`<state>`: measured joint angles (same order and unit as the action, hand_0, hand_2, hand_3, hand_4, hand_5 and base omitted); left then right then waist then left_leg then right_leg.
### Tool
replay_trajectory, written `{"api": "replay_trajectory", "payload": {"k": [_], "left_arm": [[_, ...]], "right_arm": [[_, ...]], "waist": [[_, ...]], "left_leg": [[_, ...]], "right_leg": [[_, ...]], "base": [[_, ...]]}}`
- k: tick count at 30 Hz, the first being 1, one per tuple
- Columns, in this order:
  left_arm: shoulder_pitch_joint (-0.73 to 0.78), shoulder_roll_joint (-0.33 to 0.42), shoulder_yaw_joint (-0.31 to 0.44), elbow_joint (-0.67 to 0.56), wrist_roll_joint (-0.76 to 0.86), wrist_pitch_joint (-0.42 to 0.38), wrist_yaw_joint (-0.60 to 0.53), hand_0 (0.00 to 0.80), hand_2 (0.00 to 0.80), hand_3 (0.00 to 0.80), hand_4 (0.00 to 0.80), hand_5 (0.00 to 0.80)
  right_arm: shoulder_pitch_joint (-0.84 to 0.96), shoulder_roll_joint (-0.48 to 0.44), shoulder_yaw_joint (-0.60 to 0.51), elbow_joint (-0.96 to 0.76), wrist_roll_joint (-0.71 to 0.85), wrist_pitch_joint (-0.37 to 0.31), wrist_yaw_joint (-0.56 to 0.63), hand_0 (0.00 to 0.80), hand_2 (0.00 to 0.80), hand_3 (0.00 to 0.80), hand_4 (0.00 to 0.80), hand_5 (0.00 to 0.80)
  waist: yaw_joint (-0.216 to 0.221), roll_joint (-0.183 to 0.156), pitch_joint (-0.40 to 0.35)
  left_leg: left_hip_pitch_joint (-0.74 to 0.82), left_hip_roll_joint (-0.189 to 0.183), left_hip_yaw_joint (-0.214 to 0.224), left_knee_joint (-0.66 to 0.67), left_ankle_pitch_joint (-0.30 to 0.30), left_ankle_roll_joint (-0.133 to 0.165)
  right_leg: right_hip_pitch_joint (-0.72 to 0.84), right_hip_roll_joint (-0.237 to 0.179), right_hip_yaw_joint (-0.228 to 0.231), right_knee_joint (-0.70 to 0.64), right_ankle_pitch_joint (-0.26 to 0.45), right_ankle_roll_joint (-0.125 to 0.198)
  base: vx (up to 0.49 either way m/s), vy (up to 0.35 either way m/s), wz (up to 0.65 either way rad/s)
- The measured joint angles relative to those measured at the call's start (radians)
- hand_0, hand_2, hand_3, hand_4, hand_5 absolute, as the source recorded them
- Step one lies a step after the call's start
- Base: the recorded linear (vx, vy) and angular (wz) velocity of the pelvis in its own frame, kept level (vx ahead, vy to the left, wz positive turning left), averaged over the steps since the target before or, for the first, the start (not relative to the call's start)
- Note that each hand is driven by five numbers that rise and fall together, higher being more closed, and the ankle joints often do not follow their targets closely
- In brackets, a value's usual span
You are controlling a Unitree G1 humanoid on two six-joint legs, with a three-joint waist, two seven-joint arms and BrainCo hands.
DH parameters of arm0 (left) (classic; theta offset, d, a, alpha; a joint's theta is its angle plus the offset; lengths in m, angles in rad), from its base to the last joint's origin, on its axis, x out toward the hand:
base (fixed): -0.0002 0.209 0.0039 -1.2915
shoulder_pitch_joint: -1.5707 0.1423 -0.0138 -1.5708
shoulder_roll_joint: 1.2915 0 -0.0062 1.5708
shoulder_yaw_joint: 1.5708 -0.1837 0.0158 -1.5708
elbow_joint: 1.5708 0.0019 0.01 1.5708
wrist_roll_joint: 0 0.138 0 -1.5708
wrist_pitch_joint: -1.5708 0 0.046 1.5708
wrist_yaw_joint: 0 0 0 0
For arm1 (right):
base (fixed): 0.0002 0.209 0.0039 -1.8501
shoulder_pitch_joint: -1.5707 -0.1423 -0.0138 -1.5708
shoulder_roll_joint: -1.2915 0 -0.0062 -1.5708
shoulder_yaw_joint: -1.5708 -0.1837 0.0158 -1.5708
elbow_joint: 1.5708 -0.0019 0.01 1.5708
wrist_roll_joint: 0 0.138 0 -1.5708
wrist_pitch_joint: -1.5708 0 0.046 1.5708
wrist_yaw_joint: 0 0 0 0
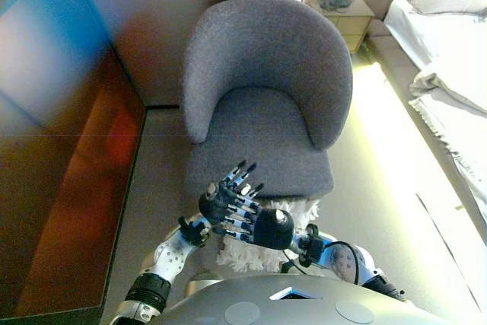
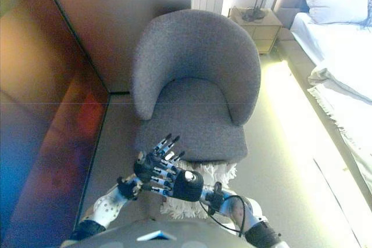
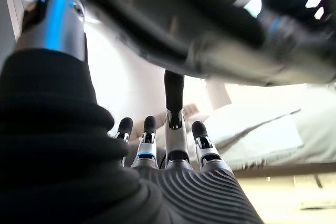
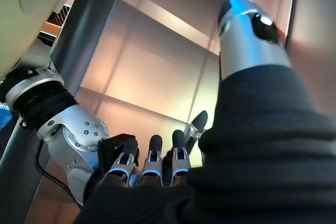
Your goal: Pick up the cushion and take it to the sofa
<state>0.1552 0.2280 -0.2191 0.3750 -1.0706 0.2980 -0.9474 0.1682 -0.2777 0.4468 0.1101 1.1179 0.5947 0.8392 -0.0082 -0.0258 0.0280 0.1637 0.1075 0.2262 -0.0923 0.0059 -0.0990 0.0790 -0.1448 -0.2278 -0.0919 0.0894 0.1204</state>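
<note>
A white shaggy cushion (image 1: 255, 253) shows low in front of me, just under both hands and at the front edge of a grey round-backed armchair (image 1: 266, 123). Most of the cushion is hidden by my hands and arms. My left hand (image 1: 222, 194) and right hand (image 1: 262, 226) overlap above it, fingers straight and spread, the left hand's pointing toward the chair seat, the right hand's pointing left. In the left wrist view my left fingers (image 3: 173, 129) are straight, with the right arm crossing close above. In the right wrist view my right fingers (image 4: 152, 157) are straight beside the left forearm (image 4: 63, 124). I cannot tell whether either hand touches the cushion.
A dark glossy wooden wall (image 1: 68, 165) runs along the left. A bed with white bedding (image 1: 449, 74) stands on the right, with a wooden nightstand (image 1: 342, 9) and lamp behind the chair. A strip of beige floor (image 1: 380, 180) lies between chair and bed.
</note>
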Motion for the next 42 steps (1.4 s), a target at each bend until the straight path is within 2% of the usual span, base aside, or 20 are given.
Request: {"api": "replay_trajectory", "payload": {"k": [8,14,25,28,30,33,38,42], "left_arm": [[0.036,0.022,-0.012,-0.042,0.035,0.039,-0.106,0.0,0.0,0.0,0.0,0.0],[0.044,0.03,-0.015,-0.042,0.036,0.062,-0.117,0.0,0.0,0.0,0.0,0.0],[0.064,0.03,-0.011,-0.042,0.036,0.057,-0.142,0.0,0.0,0.0,0.0,0.0],[0.066,0.035,0.008,-0.042,0.036,0.0,-0.069,0.0,0.0,0.0,0.0,0.0],[0.068,0.059,0.017,-0.051,0.038,-0.065,0.006,0.0,0.0,0.0,0.0,0.0],[0.087,0.085,0.074,-0.114,0.083,-0.183,0.183,0.0,0.0,0.0,0.0,0.0],[0.086,0.107,0.138,-0.136,0.2,-0.312,0.442,0.0,0.0,0.0,0.0,0.0],[0.085,0.102,0.15,-0.118,0.303,-0.369,0.641,0.0,0.0,0.0,0.0,0.0]], "right_arm": [[-0.011,-0.013,-0.014,-0.018,0.097,-0.03,-0.028,0.0,0.0,0.0,0.0,0.0],[-0.015,-0.01,-0.053,-0.023,0.159,-0.084,-0.057,0.0,0.0,0.0,0.0,0.0],[-0.015,0.001,-0.144,-0.023,0.238,-0.2,-0.095,0.0,0.0,0.0,0.0,0.0],[-0.014,-0.007,-0.16,-0.024,0.132,-0.353,-0.13,0.0,0.0,0.0,0.0,0.0],[-0.005,-0.011,-0.194,-0.026,0.069,-0.448,-0.21,0.0,0.0,0.0,0.0,0.0],[0.039,-0.011,-0.286,-0.016,-0.068,-0.549,-0.365,0.0,0.0,0.0,0.0,0.0],[0.06,-0.017,-0.34,0.09,-0.308,-0.624,-0.54,0.0,0.0,0.0,0.0,0.0],[0.056,-0.013,-0.335,0.157,-0.362,-0.639,-0.624,0.0,0.0,0.0,0.0,0.0]], "waist": [[0.001,0.008,0.015],[0.002,0.01,0.016],[0.001,0.01,0.016],[0.0,0.01,0.016],[-0.002,0.01,0.016],[-0.003,0.011,0.017],[-0.003,0.014,0.019],[0.0,0.018,0.022]], "left_leg": [[-0.004,0.0,-0.006,0.0,0.0,0.0],[-0.003,0.0,-0.01,0.0,0.0,0.0],[-0.002,0.0,-0.009,0.0,0.0,0.0],[-0.001,0.0,-0.01,0.0,0.0,0.0],[-0.001,0.0,-0.009,0.0,0.0,0.0],[-0.002,-0.002,-0.008,0.0,0.0,0.0],[-0.002,-0.003,-0.005,0.0,0.0,0.0],[-0.003,-0.002,-0.007,0.001,0.0,0.0]], "right_leg": [[0.0,0.0,-0.001,0.0,0.0,0.0],[0.004,0.0,-0.003,0.0,0.0,0.0],[0.005,0.0,-0.004,0.001,0.0,-0.001],[0.005,0.0,-0.003,0.001,0.0,-0.001],[0.005,0.0,-0.003,0.0,0.0,-0.001],[0.004,0.001,0.0,0.001,0.0,-0.001],[0.001,0.001,0.002,0.0,0.0,0.0],[0.0,0.0,0.002,-0.001,0.0,0.0]], "base": [[0.0,0.001,0.02],[0.007,0.002,0.01],[0.0,0.0,0.0],[0.0,0.0,0.0],[0.0,0.0,0.0],[-0.014,0.008,0.0],[-0.04,0.02,-0.02],[-0.008,0.003,0.0]]}}
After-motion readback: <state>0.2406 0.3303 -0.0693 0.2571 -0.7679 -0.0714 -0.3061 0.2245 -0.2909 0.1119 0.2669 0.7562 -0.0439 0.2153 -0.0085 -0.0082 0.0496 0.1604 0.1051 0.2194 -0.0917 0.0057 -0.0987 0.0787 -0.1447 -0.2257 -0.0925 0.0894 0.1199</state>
